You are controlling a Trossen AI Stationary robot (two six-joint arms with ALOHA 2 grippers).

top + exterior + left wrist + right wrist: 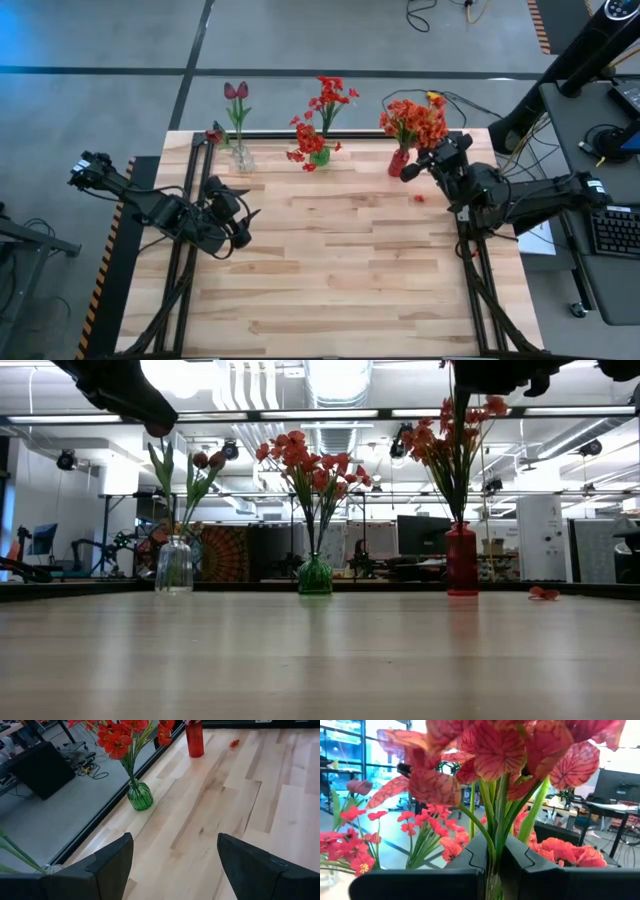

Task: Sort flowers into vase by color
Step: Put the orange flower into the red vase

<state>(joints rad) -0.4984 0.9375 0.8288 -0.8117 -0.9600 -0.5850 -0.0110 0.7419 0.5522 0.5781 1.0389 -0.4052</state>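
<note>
Three vases stand along the table's far edge. A clear glass vase [241,157] holds dark maroon tulips [236,92]. A green vase [319,155] holds bright red blooms [330,95]. A red vase [399,161] holds orange blooms [412,120]. My right gripper [408,171] is beside the red vase, on its right, shut on green flower stems; orange blooms [495,750] fill its wrist view. My left gripper [248,215] is open over the table's left part, near side of the glass vase, and touches nothing. My right gripper pinches several thin green stems [495,832] between its two fingers [470,857], below the orange blooms. The fingers lie across the stems, coming from the table's right. The blooms stand beyond the fingertips. The stems' lower ends are hidden in the wrist view, but the low view shows they sit in the red vase.
A small orange-red petal [420,198] lies on the wood near the red vase, also in the low view [545,593]. A maroon bloom [215,133] leans from the glass vase over the far left corner. Bare wooden boards [340,270] stretch across the middle and near side. Black frame rails [185,270] flank both sides.
</note>
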